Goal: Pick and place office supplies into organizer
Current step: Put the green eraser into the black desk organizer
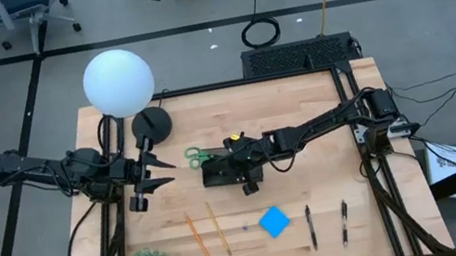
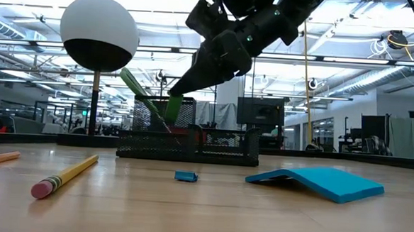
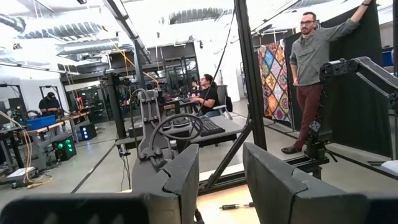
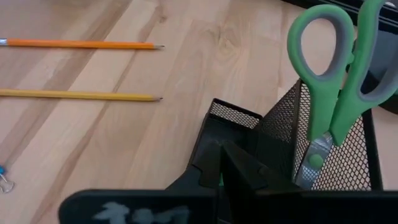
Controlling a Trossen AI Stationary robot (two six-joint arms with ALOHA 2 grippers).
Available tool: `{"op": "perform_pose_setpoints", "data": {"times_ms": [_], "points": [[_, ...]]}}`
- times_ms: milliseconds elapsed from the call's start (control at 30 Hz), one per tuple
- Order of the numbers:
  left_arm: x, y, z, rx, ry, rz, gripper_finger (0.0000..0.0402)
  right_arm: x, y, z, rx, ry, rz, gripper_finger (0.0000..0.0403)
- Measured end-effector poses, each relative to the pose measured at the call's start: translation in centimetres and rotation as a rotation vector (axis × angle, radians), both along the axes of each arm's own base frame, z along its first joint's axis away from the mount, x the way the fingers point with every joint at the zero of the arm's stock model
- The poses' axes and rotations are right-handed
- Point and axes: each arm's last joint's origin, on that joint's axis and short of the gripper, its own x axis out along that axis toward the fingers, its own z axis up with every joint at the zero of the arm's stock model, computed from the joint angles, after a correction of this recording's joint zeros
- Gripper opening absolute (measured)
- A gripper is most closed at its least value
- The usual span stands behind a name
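The green-handled scissors [image 4: 333, 81] stand blades-down in the taller mesh section of the organizer [image 1: 218, 175], leaning toward the left, with the handles sticking out above the rim. The right gripper [image 1: 244, 165] hangs just over the organizer, near that section. In the right wrist view its fingers appear pressed together with only a thin bit of green between them, so I judge the scissors are already let go.

To finish this step well, the right arm should rise straight up, so that it does not catch the handles or push the light organizer. After that it can go to the near side of the table, where the two pencils [image 1: 208, 233], the blue pad [image 1: 274, 222] and the two pens [image 1: 328, 224] lie flat, well apart from each other.

The left gripper [image 1: 163, 171] waits at the left, near the lamp base, with its fingers apart and empty.

The blades are partly hidden behind the mesh. A tiny blue piece [image 2: 185, 176] lies in front of the organizer; what it is, I cannot tell.
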Motion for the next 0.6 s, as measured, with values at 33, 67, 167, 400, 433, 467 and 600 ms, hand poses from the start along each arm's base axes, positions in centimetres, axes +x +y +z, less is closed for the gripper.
{"op": "perform_pose_setpoints", "data": {"times_ms": [33, 67, 167, 400, 433, 467, 600], "points": [[0.0, 0.0, 0.0, 0.0, 0.0, 0.0, 0.0131, 0.0, 0.0, 0.0, -0.001, 0.0, 0.001, 0.0], [0.0, 0.0, 0.0, 0.0, 0.0, 0.0, 0.0131, 0.0, -0.06, 0.0, -0.001, 0.0, -0.001, 0.0], [0.0, 0.0, 0.0, 0.0, 0.0, 0.0, 0.0131, -0.03, -0.36, -0.05, 0.011, 0.008, -0.014, 0.0], [0.0, 0.0, 0.0, 0.0, 0.0, 0.0, 0.0131, -0.18, -0.77, -0.25, 0.013, 0.034, -0.029, 0.0], [0.0, 0.0, 0.0, 0.0, 0.0, 0.0, 0.0131, -0.18, -0.75, -0.25, 0.014, 0.035, -0.028, 0.0], [0.0, 0.0, 0.0, 0.0, 0.0, 0.0, 0.0131, -0.19, -0.73, -0.26, 0.014, 0.036, -0.028, 0.0], [0.0, 0.0, 0.0, 0.0, 0.0, 0.0, 0.0131, -0.19, -0.78, -0.26, 0.015, 0.036, -0.032, 0.0]]}}
